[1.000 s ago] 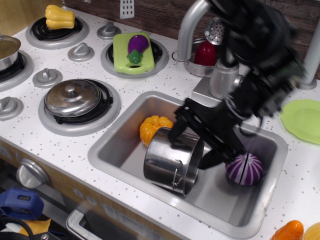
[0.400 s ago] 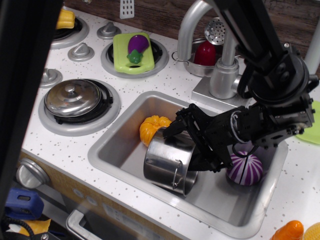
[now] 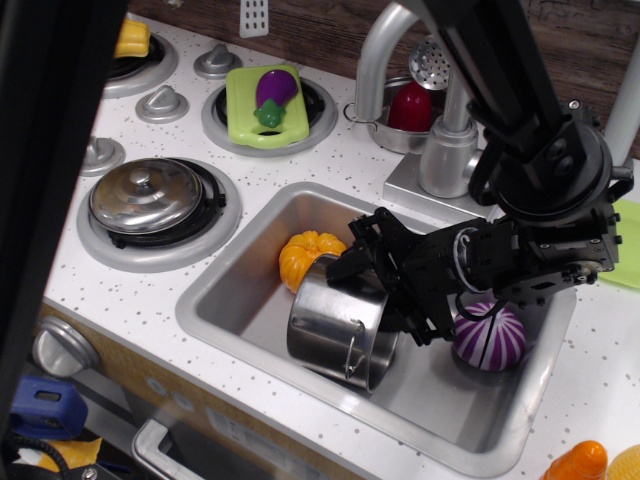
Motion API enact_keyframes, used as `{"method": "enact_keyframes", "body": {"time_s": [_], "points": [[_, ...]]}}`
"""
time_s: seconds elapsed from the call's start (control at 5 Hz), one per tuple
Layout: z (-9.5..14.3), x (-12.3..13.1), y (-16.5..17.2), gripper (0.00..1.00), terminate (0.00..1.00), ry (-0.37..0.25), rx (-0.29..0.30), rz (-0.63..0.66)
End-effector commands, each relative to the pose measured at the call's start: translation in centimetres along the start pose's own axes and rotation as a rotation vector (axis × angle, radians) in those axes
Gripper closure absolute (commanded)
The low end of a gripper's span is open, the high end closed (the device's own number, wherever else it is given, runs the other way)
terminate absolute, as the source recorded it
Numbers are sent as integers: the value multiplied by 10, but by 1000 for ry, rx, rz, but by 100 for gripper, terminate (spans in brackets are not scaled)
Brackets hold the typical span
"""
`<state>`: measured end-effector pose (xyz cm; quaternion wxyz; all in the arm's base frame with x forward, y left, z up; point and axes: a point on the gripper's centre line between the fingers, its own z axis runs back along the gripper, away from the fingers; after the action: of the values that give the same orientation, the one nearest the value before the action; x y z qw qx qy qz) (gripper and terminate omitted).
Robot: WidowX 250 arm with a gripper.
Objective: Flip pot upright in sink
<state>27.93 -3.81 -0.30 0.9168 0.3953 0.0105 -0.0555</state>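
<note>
The shiny steel pot (image 3: 335, 322) lies tilted on its side in the sink (image 3: 225, 290), its open mouth facing right and a wire loop handle at its front. My black gripper (image 3: 385, 290) reaches in from the right. Its fingers are spread over the pot's upper right rim, one at the top edge (image 3: 352, 262) and one lower by the mouth (image 3: 418, 322). I cannot tell whether they grip the rim. An orange toy pumpkin (image 3: 305, 254) sits just behind the pot.
A purple onion half (image 3: 490, 338) lies in the sink's right part. The chrome faucet (image 3: 385, 50) arches behind. A steel pot (image 3: 147, 196) lid lies on the left burner. A green board with an eggplant (image 3: 263, 102) lies behind. A dark blurred shape (image 3: 40, 180) blocks the left edge.
The arm has swung down and settled, and the gripper has drawn closer over the pot's rim. The pot has stayed on its side. A dark shape now covers the left edge.
</note>
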Motion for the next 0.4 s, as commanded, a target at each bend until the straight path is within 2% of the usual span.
{"method": "enact_keyframes", "body": {"time_s": [0.0, 0.2], "points": [[6, 2, 5, 100, 0, -36, -22, 45], [10, 3, 8, 100, 0, -17, -108, 42]]}}
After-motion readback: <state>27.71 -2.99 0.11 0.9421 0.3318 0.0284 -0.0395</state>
